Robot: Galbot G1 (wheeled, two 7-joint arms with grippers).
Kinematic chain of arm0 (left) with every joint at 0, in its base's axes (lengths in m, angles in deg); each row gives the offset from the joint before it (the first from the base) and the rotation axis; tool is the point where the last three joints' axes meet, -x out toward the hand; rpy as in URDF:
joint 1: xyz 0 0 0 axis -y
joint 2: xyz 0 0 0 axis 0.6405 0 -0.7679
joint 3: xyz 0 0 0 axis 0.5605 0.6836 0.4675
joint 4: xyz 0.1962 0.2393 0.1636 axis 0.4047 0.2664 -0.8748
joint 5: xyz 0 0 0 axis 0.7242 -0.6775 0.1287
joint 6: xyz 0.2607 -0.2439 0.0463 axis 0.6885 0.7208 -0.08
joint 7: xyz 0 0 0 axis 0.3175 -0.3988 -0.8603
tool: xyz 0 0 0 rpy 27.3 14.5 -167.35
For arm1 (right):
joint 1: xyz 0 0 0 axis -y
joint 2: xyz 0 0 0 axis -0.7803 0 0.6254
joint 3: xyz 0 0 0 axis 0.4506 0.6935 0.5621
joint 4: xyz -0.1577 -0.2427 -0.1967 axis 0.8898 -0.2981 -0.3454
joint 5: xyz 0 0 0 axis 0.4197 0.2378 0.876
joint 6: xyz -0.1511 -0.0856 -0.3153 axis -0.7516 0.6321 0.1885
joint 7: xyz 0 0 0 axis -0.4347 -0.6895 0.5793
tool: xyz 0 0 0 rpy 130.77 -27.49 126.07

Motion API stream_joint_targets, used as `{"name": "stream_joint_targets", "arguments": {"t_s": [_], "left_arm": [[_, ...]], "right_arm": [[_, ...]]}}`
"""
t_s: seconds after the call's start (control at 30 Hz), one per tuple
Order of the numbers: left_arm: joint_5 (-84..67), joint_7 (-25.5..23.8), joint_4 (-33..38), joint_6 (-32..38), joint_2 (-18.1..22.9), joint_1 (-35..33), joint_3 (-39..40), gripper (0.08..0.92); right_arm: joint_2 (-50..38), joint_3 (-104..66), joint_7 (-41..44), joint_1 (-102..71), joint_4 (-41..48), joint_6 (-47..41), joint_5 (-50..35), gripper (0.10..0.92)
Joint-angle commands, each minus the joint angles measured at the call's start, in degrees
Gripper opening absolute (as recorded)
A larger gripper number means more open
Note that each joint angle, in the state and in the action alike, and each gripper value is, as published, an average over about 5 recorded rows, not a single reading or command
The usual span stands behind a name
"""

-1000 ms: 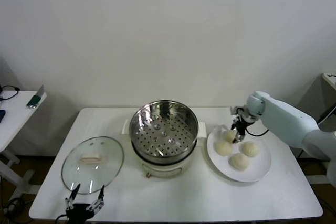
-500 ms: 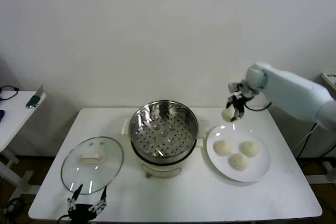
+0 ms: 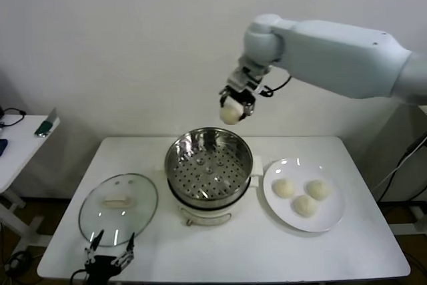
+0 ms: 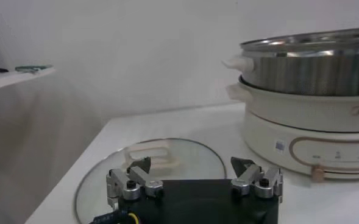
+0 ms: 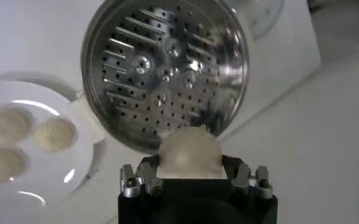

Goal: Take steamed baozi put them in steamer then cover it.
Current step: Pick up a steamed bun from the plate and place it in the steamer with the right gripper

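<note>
My right gripper is shut on one cream-white baozi and holds it in the air above the far rim of the steamer. In the right wrist view the baozi sits between the jaws, with the empty perforated steamer basket below it. Three more baozi lie on the white plate to the right of the steamer. The glass cover with its cream handle lies flat on the table to the left. My left gripper is open and empty, low at the table's front edge beside the cover.
The steamer sits on a white electric pot base in the middle of the white table. A small side table stands at the far left. A white wall is behind.
My right gripper has lifted one baozi off the plate and carried it up and left, from beside the plate to above the steamer. The left arm has barely moved.
</note>
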Motion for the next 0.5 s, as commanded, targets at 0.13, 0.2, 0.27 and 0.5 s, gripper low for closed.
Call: {"name": "stream_joint_targets", "arguments": {"t_s": [0.13, 0.2, 0.27, 0.5], "left_arm": [[-0.06, 0.01, 0.43, 0.18, 0.16, -0.32, -0.12, 0.823], [-0.06, 0.0, 0.56, 0.19, 0.21, -0.41, -0.11, 0.823], [-0.06, 0.0, 0.58, 0.2, 0.25, -0.42, -0.12, 0.823], [-0.04, 0.01, 0.17, 0.31, 0.38, -0.34, -0.09, 0.823]], "right_arm": [[9.53, 0.34, -5.91, -12.51, 9.21, 10.33, 19.11, 0.698], [9.56, -0.23, -6.81, -14.3, 10.7, 10.48, 19.74, 0.701], [9.37, -0.71, -7.55, -15.85, 11.4, 10.47, 20.17, 0.7], [8.44, -2.15, -9.29, -19.71, 12.85, 10.62, 21.71, 0.696]]}}
